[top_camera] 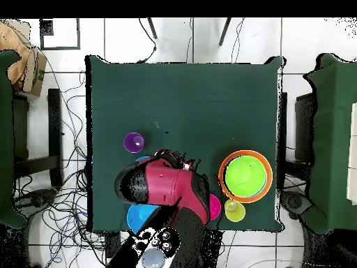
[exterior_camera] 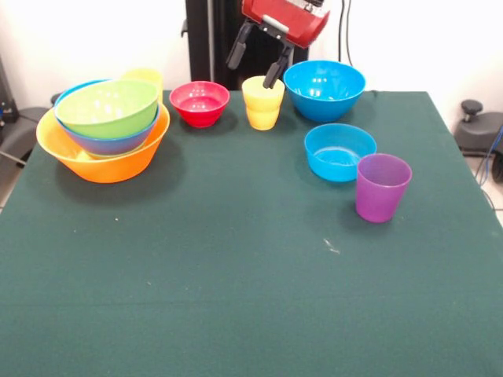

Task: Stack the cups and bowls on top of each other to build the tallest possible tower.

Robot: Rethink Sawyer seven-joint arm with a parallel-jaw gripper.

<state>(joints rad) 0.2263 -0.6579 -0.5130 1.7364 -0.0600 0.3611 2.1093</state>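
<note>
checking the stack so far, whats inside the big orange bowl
A large blue bowl sits nested in the orange bowl, with a lime green bowl inside that. Whether anything lies beneath them is hidden.

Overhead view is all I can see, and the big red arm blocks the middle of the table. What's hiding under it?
Observer: A yellow cup stands upright there, between a small red bowl and a large blue bowl.
Operator: Is the claw grabbing it?
Observer: No. The gripper is open above the cup; I cannot tell whether a fingertip touches its rim.
Operator: Anything else hidden?
Observer: A shallow blue bowl, empty, sits right beside the purple cup.
</note>
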